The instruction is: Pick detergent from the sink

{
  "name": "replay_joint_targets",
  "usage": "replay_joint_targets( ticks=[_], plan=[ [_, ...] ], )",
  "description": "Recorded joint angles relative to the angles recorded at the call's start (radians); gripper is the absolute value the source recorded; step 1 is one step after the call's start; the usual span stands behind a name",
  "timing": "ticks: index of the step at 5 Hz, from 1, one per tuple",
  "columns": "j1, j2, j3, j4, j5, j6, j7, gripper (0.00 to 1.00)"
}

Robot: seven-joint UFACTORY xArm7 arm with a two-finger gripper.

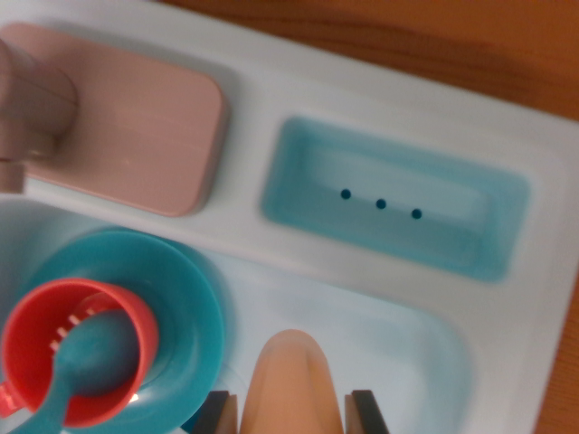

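Note:
The detergent is a peach-orange bottle with a rounded top, low in the middle of the wrist view, over the pale sink basin. My gripper is at the bottom edge. Its two dark fingers flank the bottle and press against its sides, so the gripper is shut on it. The lower part of the bottle is cut off by the frame.
A teal bowl lies in the basin at the wrist view's left, holding a red cup with a teal spoon. A pink faucet on its pink base and a teal soap recess lie beyond. Wooden tabletop borders the sink unit.

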Motion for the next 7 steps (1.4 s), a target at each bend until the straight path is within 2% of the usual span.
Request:
replay_joint_targets(
  ticks=[1, 3, 4, 5, 6, 7],
  plan=[
    [0.0000, 0.000, 0.000, 0.000, 0.0000, 0.000, 0.000, 1.00],
    [0.0017, -0.018, -0.002, 0.073, -0.0063, 0.091, 0.007, 1.00],
    [0.0017, -0.018, -0.002, 0.073, -0.0063, 0.091, 0.007, 1.00],
    [0.0025, -0.027, -0.004, 0.109, -0.0095, 0.135, 0.010, 1.00],
    [0.0025, -0.027, -0.004, 0.109, -0.0095, 0.135, 0.010, 1.00],
    [0.0034, -0.037, -0.005, 0.147, -0.0128, 0.183, 0.013, 1.00]
  ],
)
